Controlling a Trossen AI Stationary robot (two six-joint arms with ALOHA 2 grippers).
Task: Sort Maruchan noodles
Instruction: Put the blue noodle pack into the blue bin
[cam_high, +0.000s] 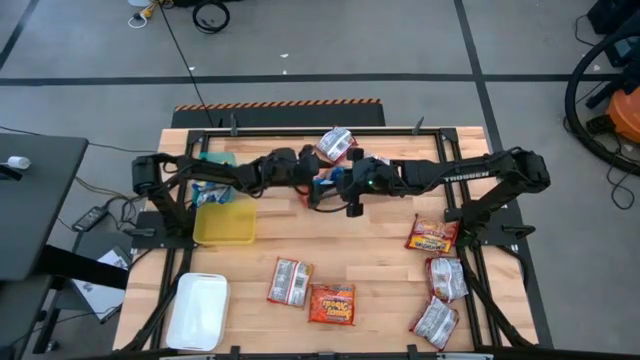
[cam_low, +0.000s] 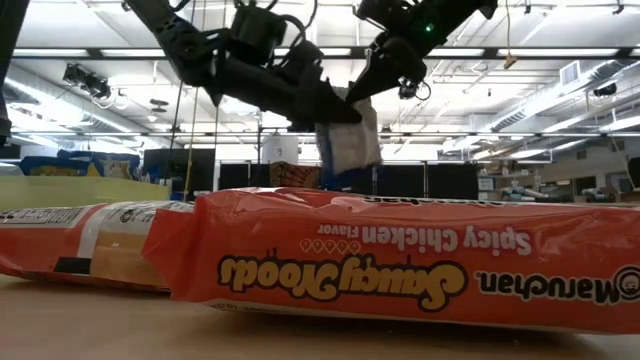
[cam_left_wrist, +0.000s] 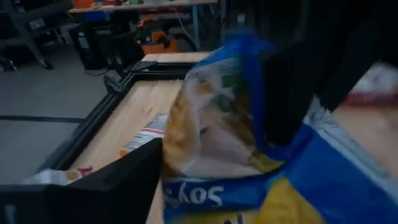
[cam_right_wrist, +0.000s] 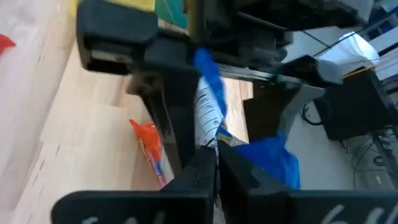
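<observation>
A blue-and-white noodle packet (cam_high: 321, 181) (cam_low: 352, 140) hangs in the air over the far middle of the table, between my two grippers. My right gripper (cam_high: 331, 184) (cam_right_wrist: 217, 163) comes from the right and is shut on it. My left gripper (cam_high: 308, 184) (cam_low: 335, 112) comes from the left and is open. In the right wrist view one of its fingers (cam_right_wrist: 176, 112) stands close beside the packet (cam_right_wrist: 207, 93), and the other stands apart. The packet (cam_left_wrist: 236, 137) fills the left wrist view. My right gripper pinches an edge of the blue-and-white packet (cam_right_wrist: 215, 140) between its two fingers (cam_right_wrist: 198, 173), slanting down from the upper right. The packet is lifted clear of the table and hangs below the fingers. My left gripper has one finger against or just beside the packet; I cannot tell whether it touches.
A teal bin (cam_high: 214, 160) sits under the left arm, with a yellow bin (cam_high: 224, 222) and a white bin (cam_high: 200, 311) nearer. A silver-and-red packet (cam_high: 337, 143) lies at the far edge. Orange packets (cam_high: 331, 303) (cam_high: 432, 235) and silver ones (cam_high: 290, 281) (cam_high: 446, 277) (cam_high: 435, 322) lie near and right.
</observation>
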